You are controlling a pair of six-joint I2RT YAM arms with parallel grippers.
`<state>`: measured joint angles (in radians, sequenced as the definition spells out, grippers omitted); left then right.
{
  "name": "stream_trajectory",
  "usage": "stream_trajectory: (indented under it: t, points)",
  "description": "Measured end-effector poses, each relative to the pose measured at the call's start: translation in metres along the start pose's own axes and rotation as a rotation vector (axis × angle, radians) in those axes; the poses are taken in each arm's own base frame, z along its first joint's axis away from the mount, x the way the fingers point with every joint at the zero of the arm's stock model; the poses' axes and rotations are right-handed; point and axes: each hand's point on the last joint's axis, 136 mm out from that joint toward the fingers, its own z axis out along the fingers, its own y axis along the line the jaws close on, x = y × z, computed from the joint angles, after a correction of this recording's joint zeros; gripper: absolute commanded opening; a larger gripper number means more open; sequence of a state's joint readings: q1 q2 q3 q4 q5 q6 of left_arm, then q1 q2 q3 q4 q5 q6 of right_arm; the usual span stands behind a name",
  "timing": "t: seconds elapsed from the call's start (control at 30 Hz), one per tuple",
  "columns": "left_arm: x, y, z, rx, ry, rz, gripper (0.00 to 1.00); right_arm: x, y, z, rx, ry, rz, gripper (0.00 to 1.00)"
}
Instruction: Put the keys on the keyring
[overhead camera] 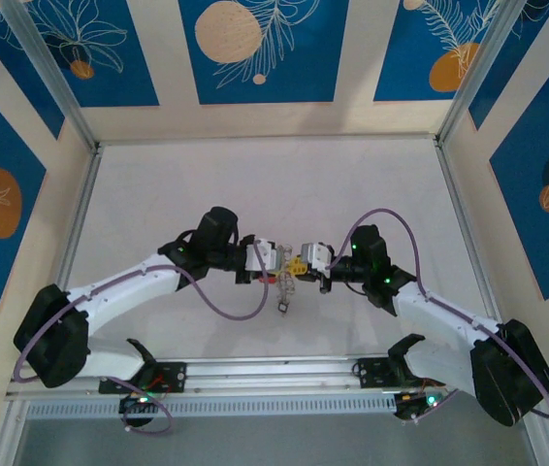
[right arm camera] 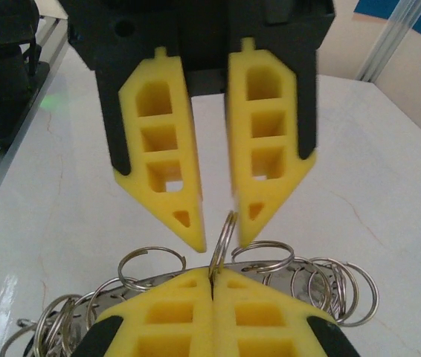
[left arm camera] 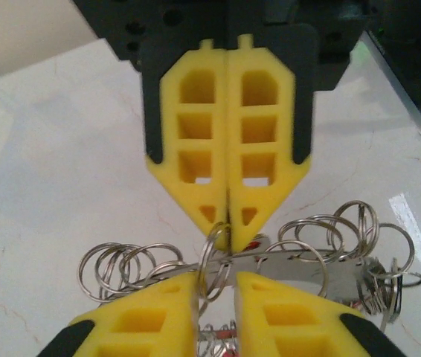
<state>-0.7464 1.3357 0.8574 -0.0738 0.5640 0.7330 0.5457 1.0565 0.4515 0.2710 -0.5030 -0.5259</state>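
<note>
1. the keyring, a bunch of linked silvery rings, is above the white table, between the two arms, about at the middle of the table.
2. one thin loop of it stands upright on its edge.
3. the right fingers are pressed together and pinch this loop.
4. the left fingers are spread a little. the other side of the loop stands in the gap between their tips, and i cannot tell if it touches them.
5. from the top, a short part of the bunch hangs down under the fingers, too small to see well.
</note>
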Motion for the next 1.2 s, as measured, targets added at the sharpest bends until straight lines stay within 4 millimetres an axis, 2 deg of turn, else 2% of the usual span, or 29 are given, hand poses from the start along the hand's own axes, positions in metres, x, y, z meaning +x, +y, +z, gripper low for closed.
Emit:
stream_trajectory:
  t: [0.17, 0.47, 0.5, 0.6, 0.77, 0.8, 0.83, 0.87, 1.1, 1.2]
  points:
    - [-0.004, 0.003, 0.002, 0.005, 0.01, -0.005, 0.21, 0.009, 0.004, 0.002, -0.004, 0.042, 0.0, 0.0]
    - [0.0, -0.009, 0.012, 0.055, 0.05, -0.005, 0.18, 0.011, 0.005, 0.004, 0.001, 0.074, -0.011, 0.0]
    - [0.001, -0.009, 0.013, 0.057, 0.057, -0.002, 0.16, 0.013, 0.005, 0.005, 0.0, 0.078, -0.007, 0.0]
    - [0.005, -0.01, 0.013, 0.059, 0.078, 0.0, 0.0, 0.015, 0.005, 0.006, 0.0, 0.083, -0.004, 0.0]
    - [0.007, -0.01, 0.012, 0.051, 0.095, 0.024, 0.0, 0.015, 0.003, 0.006, 0.006, 0.088, -0.003, 0.0]
    - [0.008, -0.01, 0.012, 0.044, 0.096, 0.028, 0.0, 0.015, 0.003, 0.006, 0.006, 0.087, -0.004, 0.04]
    - [0.007, -0.01, 0.011, 0.039, 0.095, 0.033, 0.0, 0.015, 0.002, 0.006, 0.007, 0.087, -0.004, 0.17]
    - [0.007, -0.009, 0.01, 0.032, 0.095, 0.037, 0.0, 0.015, 0.002, 0.007, 0.009, 0.086, -0.004, 0.21]
    - [0.015, -0.013, 0.005, 0.014, 0.117, 0.041, 0.0, 0.0, -0.008, -0.004, 0.069, 0.039, -0.036, 0.36]
    - [0.015, -0.014, 0.005, 0.014, 0.116, 0.045, 0.0, 0.0, -0.009, -0.011, 0.094, 0.023, -0.032, 0.37]
